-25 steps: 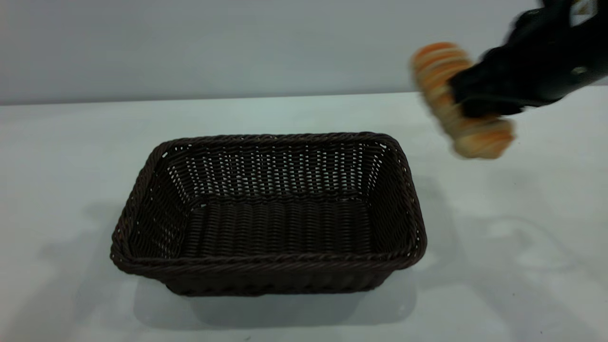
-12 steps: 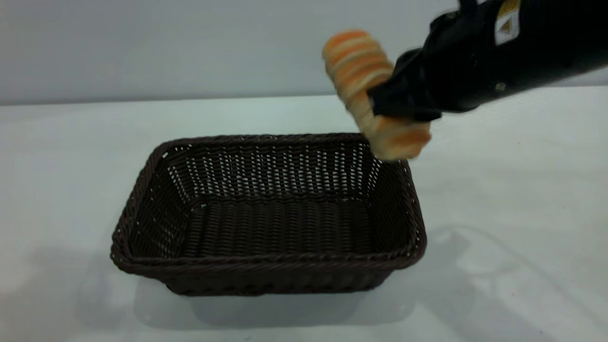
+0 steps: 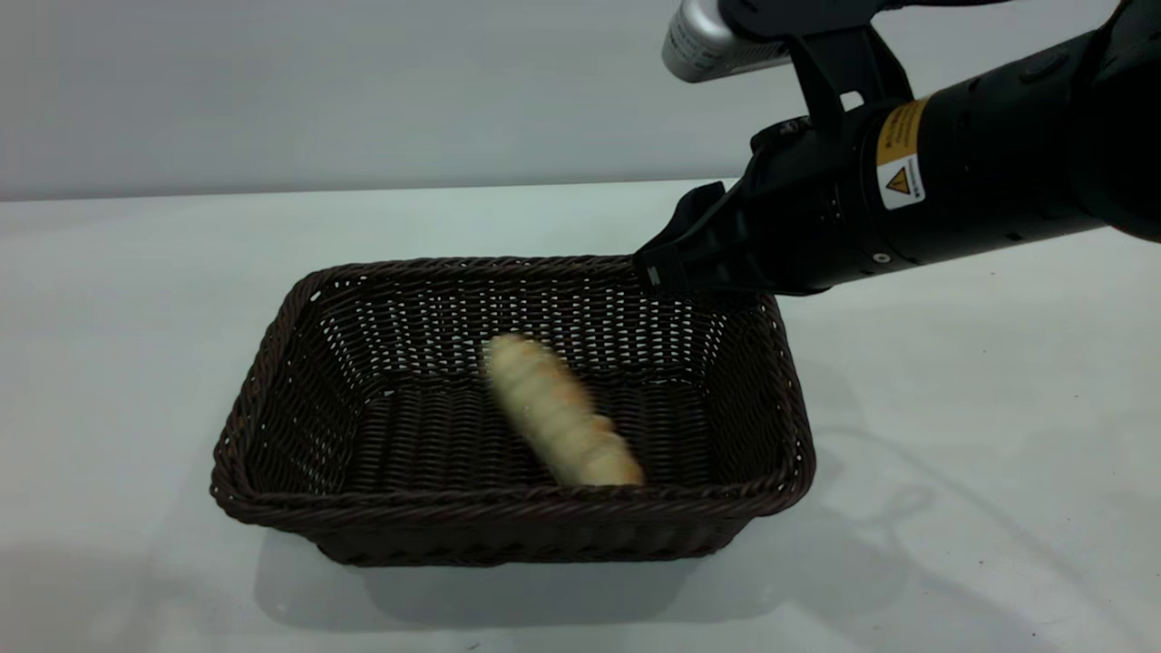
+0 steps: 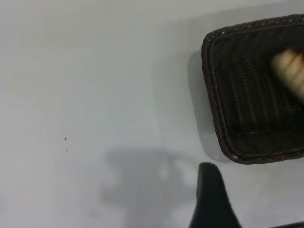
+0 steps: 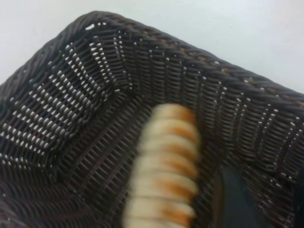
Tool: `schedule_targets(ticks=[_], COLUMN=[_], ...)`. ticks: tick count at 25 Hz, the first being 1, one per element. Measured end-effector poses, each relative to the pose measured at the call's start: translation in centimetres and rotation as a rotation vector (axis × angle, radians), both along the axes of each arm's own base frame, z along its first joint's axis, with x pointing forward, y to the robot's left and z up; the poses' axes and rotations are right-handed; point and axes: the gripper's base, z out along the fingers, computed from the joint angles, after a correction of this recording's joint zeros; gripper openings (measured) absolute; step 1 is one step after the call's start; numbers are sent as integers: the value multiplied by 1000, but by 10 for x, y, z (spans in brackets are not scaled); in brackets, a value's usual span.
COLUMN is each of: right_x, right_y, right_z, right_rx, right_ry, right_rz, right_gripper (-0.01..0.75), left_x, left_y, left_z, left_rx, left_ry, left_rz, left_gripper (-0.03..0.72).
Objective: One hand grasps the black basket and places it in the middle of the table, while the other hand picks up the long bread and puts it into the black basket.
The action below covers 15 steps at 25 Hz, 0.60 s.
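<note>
Looking at the drop step right now, and by the look of it closing out the task: seeing the bread [image 3: 562, 413] lying slantwise down inside the basket [image 3: 508, 501], near the front wall, and free of any grip. Spotting the right end effector [image 3: 676, 245] hovering over the basket's far right corner, fingers apart and holding nothing. Noting the basket sitting flat around the middle of the bench [image 3: 136, 272], upright, with nothing gripping it. Judging the placing as good as done, with the loaf probably just settling on the woven floor. Expecting the next move to call for lifting that right arm straight up and back, keeping clear of the braided rim so as not to drag or tip the basket. Turning to the right wrist view: getting a close look down into the corner, with the loaf's ridged bands filling the basket floor beside one dark finger, a detail not showing from outside. Switching to the left wrist view: finding the left end effector [image 4: 211, 197] parked over bare bench just beside the basket's outer corner, apart from it, and out of the exterior view altogether; not being able to tell whether it is apart or together.
</note>
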Motion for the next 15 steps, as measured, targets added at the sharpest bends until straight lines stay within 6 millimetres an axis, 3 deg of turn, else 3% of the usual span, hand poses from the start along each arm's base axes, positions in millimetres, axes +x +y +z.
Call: schedule_targets(ticks=[7, 15], right_x=[3, -17], right_y=[-26, -60], right_z=[14, 73], right_rx=[-175, -314], right_ry=[11, 19], right_rz=[-50, -177], right_gripper=[313, 272], left_x=[-16, -51], left_y=[5, 16], left_z=[4, -17], left_rx=[-5, 4], left_ry=[-15, -19], left_rz=[3, -13], left_gripper=[544, 544])
